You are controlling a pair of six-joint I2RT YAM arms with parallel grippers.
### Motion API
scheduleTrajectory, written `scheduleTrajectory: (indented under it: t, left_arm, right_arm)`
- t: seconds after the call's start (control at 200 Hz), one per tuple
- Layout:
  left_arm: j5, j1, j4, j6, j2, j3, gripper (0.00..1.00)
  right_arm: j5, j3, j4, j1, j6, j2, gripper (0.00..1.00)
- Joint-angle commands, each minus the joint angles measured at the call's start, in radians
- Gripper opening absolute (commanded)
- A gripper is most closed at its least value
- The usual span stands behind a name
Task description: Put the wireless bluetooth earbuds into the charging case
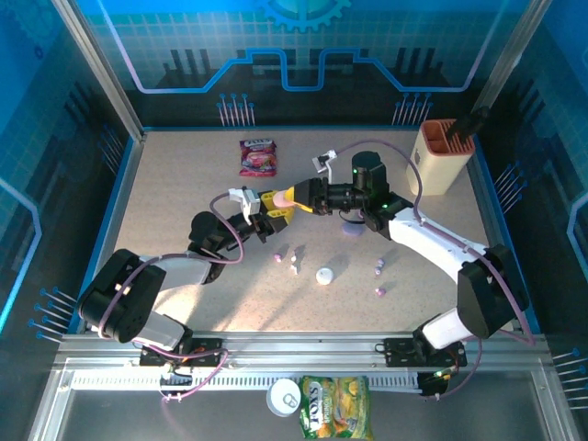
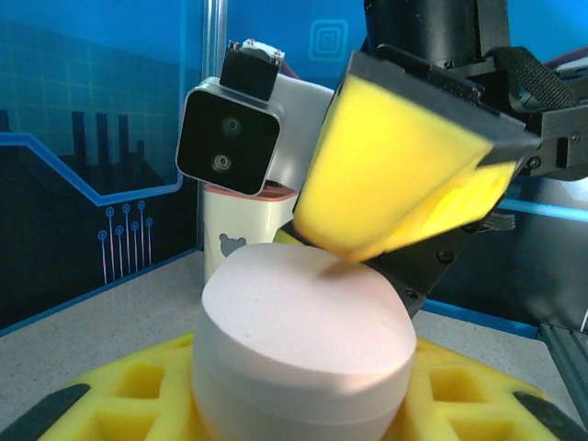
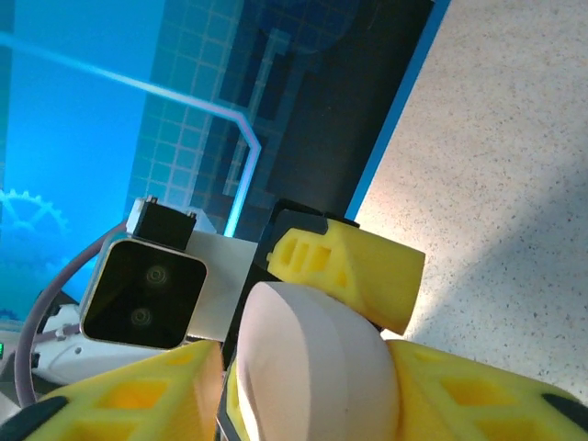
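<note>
Speckled table [image 1: 175,193] seen from above: tiny earbuds [image 1: 278,258] lie scattered on it nearer the bases, well apart from both jaws, their shapes hard to make out. The left gripper [image 1: 271,204] and the right gripper [image 1: 301,197] meet on a pink case [image 1: 286,195]. Left wrist: its yellow fingers [image 2: 138,395] clamp the case, whose bottom is cut off. Right wrist: its jaws are still closing around the same case.
</note>
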Motion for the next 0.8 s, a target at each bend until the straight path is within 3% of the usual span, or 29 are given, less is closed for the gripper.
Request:
scheduleTrajectory:
  t: [0.0, 0.195, 0.305, 0.44, 0.545, 0.795]
  left_arm:
    - [0.017, -0.007, 0.027, -0.012, 0.010, 0.025, 0.38]
    - [0.003, -0.007, 0.027, 0.006, 0.012, 0.018, 0.41]
    - [0.000, -0.007, 0.026, 0.012, 0.015, 0.010, 0.47]
    - [-0.019, -0.007, 0.024, 0.024, 0.014, -0.019, 0.84]
    - [-0.049, -0.007, -0.006, 0.054, -0.004, -0.053, 0.96]
    - [-0.110, -0.010, -0.304, 0.156, -0.136, -0.073, 0.99]
  right_arm:
    - [-0.038, -0.017, 0.085, -0.015, 0.042, 0.011, 0.40]
    - [-0.024, -0.042, 0.085, -0.035, 0.035, 0.002, 0.21]
    - [-0.010, -0.055, 0.073, -0.052, 0.009, -0.003, 0.20]
    - [0.015, -0.085, 0.038, -0.082, -0.044, -0.011, 0.20]
    - [0.089, -0.102, -0.095, -0.105, -0.161, -0.024, 0.21]
    - [0.385, -0.012, -0.433, -0.117, -0.462, 0.090, 0.23]
